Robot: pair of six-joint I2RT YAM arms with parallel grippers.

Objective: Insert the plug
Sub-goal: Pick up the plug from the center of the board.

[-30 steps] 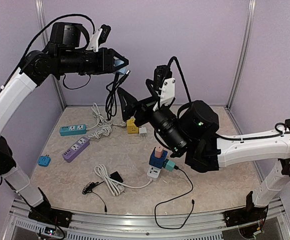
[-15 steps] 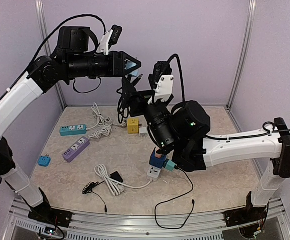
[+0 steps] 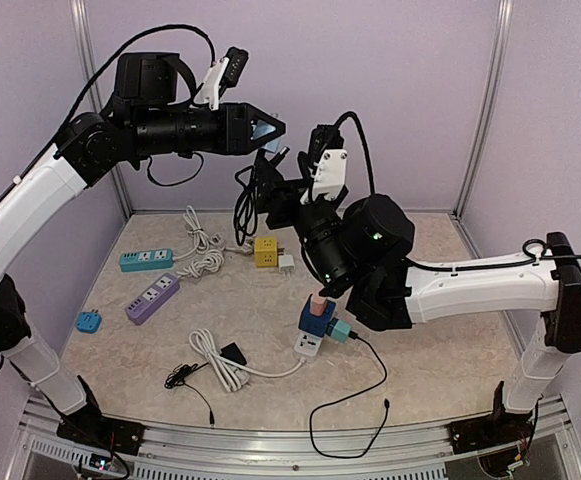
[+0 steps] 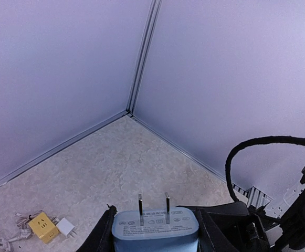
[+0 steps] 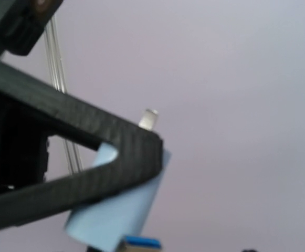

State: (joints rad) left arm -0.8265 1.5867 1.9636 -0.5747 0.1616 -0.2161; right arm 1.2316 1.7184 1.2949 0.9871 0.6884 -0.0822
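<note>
- Broadly, the table (image 3: 450, 330) lies well below the action. A teal strip (image 3: 146, 260), a purple strip (image 3: 152, 297) and a yellow cube (image 3: 265, 251) rest on it, all well apart from the plug.
- Left fingers (image 4: 104, 233) are clenched on the plug (image 4: 155, 231), one on each side of its body. They hold it high in the air, blades pointing away from the wrist.
- Right fingers (image 3: 262, 192) hang close beside the plug, just under the left ones. I cannot tell whether they are released or closing, and nothing shows between them.
- The plug looks like a pale blue block of hard plastic, so probably light and rigid and unlikely to give under pressure. Its smooth shell could slip or twist in the pads. The best hold is likely across the flat sides, low on the body, leaving the bladed face clear.
- A black cable (image 3: 240, 210) dangles near the plug, and the right wrist view shows a blue connector (image 5: 139, 242) at its base. I cannot tell whether the two are joined. If they are, the soft cable may drag the plug sideways.
- Two thin metal prongs (image 4: 140, 202) stand upright from the top face. They look stiff, but they could bend if forced in at an angle. They should stay untouched and meet the slots square.
</note>
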